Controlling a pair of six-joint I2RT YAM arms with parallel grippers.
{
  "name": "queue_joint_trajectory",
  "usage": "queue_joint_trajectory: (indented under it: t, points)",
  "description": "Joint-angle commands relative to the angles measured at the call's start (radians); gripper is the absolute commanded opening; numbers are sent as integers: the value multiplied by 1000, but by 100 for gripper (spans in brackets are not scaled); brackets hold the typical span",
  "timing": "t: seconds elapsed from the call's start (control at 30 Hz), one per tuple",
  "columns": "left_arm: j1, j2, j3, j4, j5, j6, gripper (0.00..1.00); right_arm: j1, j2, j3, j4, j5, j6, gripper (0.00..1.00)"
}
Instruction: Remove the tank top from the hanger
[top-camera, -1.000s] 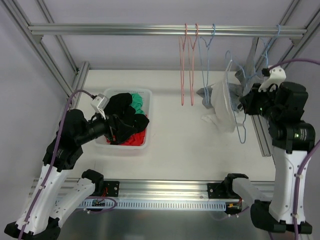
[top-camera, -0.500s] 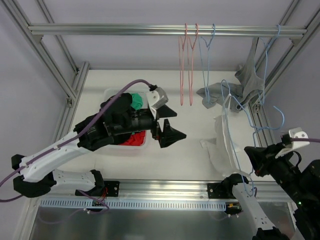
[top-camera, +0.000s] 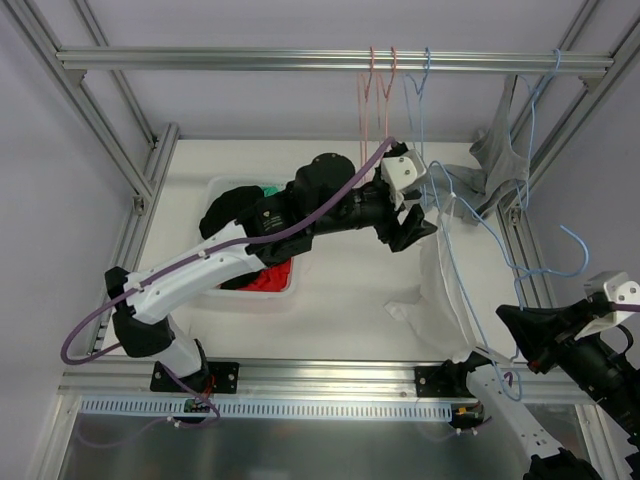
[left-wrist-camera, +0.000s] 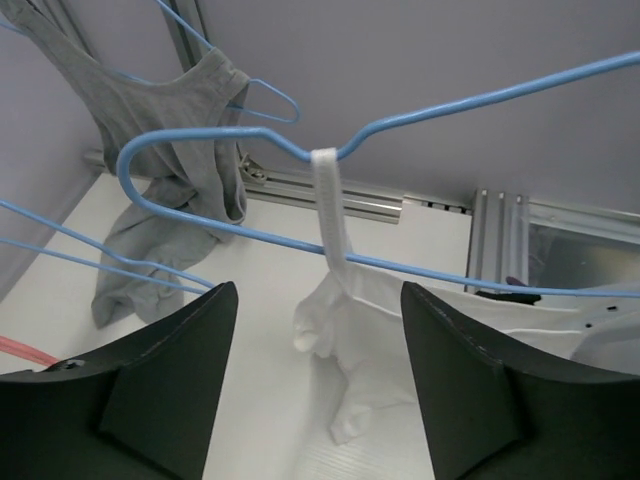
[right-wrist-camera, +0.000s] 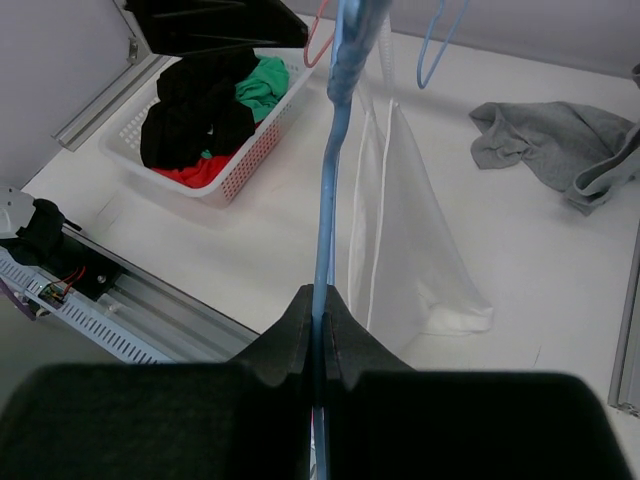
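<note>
The tank top (top-camera: 445, 290) is white and hangs on a blue hanger (right-wrist-camera: 327, 230), held out over the right side of the table (top-camera: 340, 290). Its lower edge reaches the table surface or lies just above it; which, the views do not show.

The right gripper (right-wrist-camera: 318, 310) is clamped tight on the hanger's wire — the thin blue rod runs up and away from between its closed fingers, with the garment hanging just beyond. In the top view this gripper sits at the near right corner, high above the table edge.

The left arm reaches across the table, and the left gripper (left-wrist-camera: 316, 290) is beside the upper end of the hanger. Its jaws stand apart with nothing between them. Just ahead of them, in the wrist view, one strap (left-wrist-camera: 330, 215) loops over the hanger's wire — the rest of the fabric bunches below it.

A grey top (left-wrist-camera: 190, 110) hangs on another blue hanger at the far right, part of it trailing onto the table. A white basket (right-wrist-camera: 262, 140) of black, green and red clothes sits on the left side of the table.
</note>
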Motion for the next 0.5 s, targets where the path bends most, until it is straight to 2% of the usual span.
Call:
queue_joint_trajectory:
  t: [0.0,0.1,0.27,0.3,0.43,0.47]
  points:
    - [-2,47,81,34,-27,65,65,9,15,45,-101,-32,7,0]
    - [11,92,113,34,-25,62,52,9,14,54,-101,-38,11,0]
    - [27,115,136,35,-1,41,42,10,14,42,-101,-49,14,0]
    - [29,117,138,35,7,39,34,9,14,39,-101,-49,16,0]
    - [31,121,139,37,21,29,21,9,18,30,-100,-51,13,0]
    - [31,121,138,39,24,29,14,10,19,30,-98,-45,11,0]
